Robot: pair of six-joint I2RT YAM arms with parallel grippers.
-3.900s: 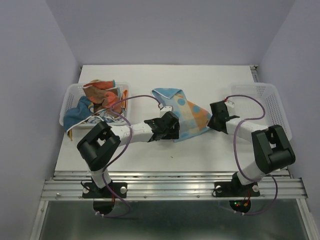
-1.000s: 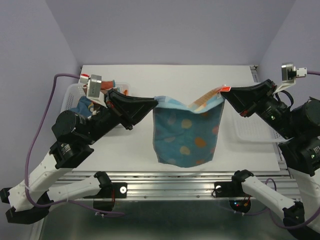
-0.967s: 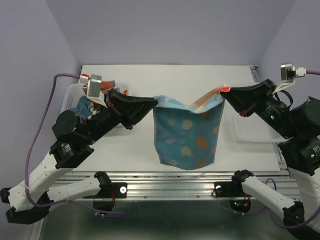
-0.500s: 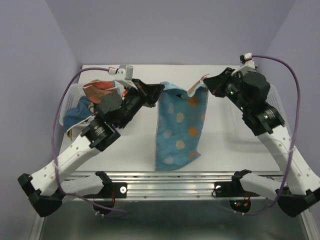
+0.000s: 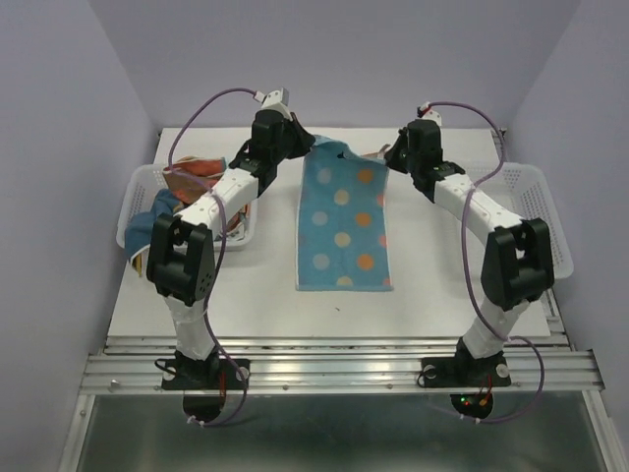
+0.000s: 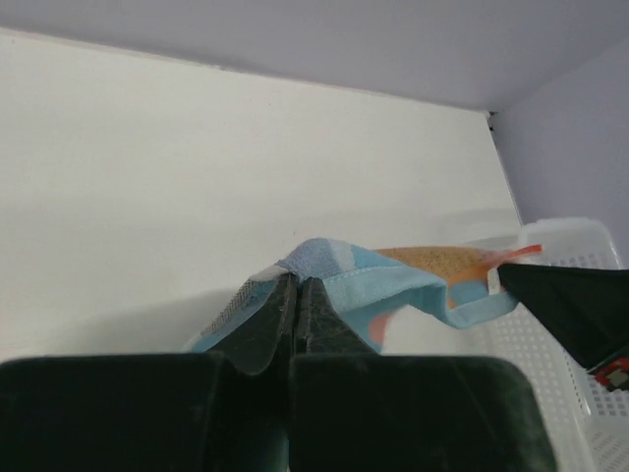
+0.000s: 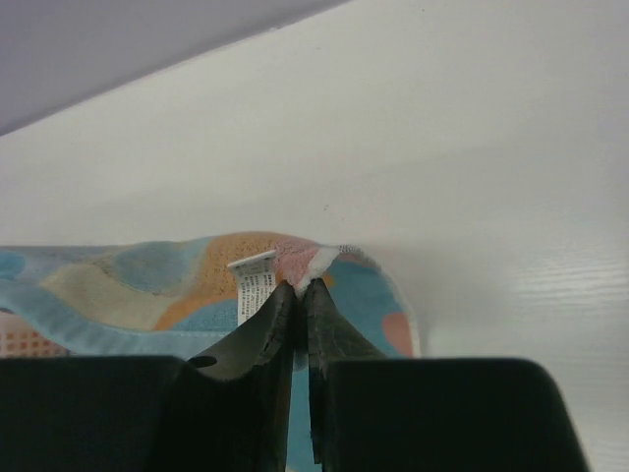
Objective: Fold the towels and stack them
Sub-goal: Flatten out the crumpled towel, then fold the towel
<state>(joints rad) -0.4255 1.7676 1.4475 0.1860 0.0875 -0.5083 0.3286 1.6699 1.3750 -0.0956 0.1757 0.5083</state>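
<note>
At the left of the desk [image 5: 442, 285], a basket [image 5: 136, 189] is holding the other towels [image 5: 192, 182] in a heap. Just right of it, the left gripper [image 5: 316, 149] is pinching the far-left corner of the dotted towel [image 5: 344, 231], jaws nearly together on the cloth. Across the far hem, the right gripper [image 5: 391, 159] is clamping the far-right corner by the label, jaws narrow. A second basket [image 5: 539, 211] is sitting at the right.

This looks like spreading before a fold. Both corners are best lowered together, level and taut, so the far hem is landing straight and unwrinkled.

The towel is hanging from its raised far corners mid-desk, its long axis running far to near and its near hem pointing at the arm bases.
</note>
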